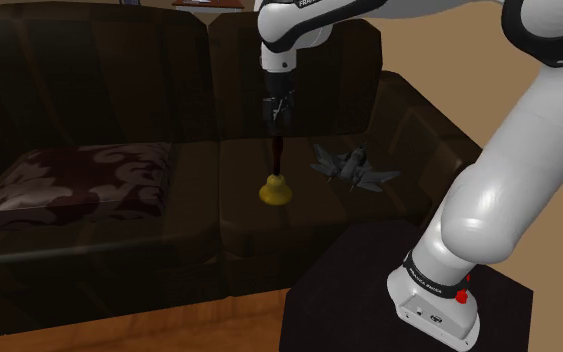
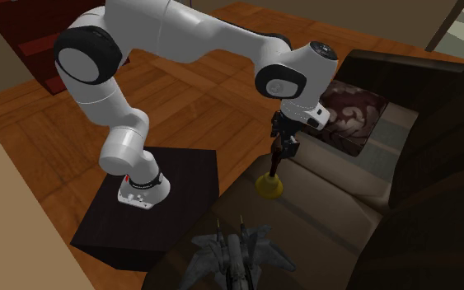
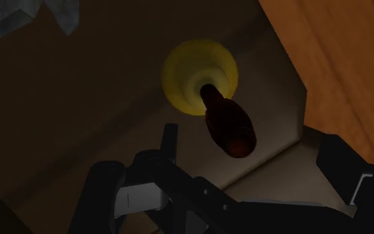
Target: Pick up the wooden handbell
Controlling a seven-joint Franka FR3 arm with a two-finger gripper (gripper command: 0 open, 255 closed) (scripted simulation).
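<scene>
I've got the handbell [image 1: 274, 188] dead centre in the shoulder view, standing upright on its mouth on the dark sofa seat [image 1: 239, 225]. Yellow flared bell body [image 2: 270, 186] with a slim dark reddish-brown handle [image 2: 277, 166] pointing straight up. In the second exterior view it's just right of centre, not far from the seat's front edge. The wrist view looks down on it: the body reads as a yellow disc in the upper middle, and the handle [image 3: 228, 123] is foreshortened, running toward frame centre.
</scene>
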